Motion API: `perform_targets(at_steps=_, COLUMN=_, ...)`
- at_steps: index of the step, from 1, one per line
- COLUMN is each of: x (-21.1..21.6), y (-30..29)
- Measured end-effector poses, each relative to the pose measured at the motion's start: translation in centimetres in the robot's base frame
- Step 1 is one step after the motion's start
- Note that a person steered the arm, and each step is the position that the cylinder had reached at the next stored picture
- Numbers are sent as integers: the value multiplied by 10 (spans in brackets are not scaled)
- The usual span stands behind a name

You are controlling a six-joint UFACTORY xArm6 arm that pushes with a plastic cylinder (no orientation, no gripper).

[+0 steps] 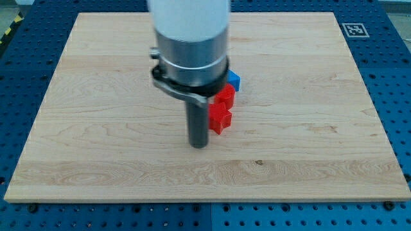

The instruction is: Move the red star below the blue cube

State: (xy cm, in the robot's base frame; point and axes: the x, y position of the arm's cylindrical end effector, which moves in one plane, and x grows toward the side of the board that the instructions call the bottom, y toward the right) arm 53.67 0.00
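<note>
One rod, no hand, my tip (200,145) just left of red star (220,119), blue cube (234,80) above.

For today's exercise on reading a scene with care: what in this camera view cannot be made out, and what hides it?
- Blue cube: mostly hidden behind the arm's housing.
- Upper red block: partly covered by the housing, so its shape is unclear; which red block is the star is uncertain.
- Lower red block: whether my tip touches it cannot be told.
- Any block behind the arm: hidden.
</note>
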Motion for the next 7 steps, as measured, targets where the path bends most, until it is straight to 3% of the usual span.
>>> perform_targets(at_steps=3, x=-9, y=61)
perform_targets(at_steps=7, x=-21, y=12)
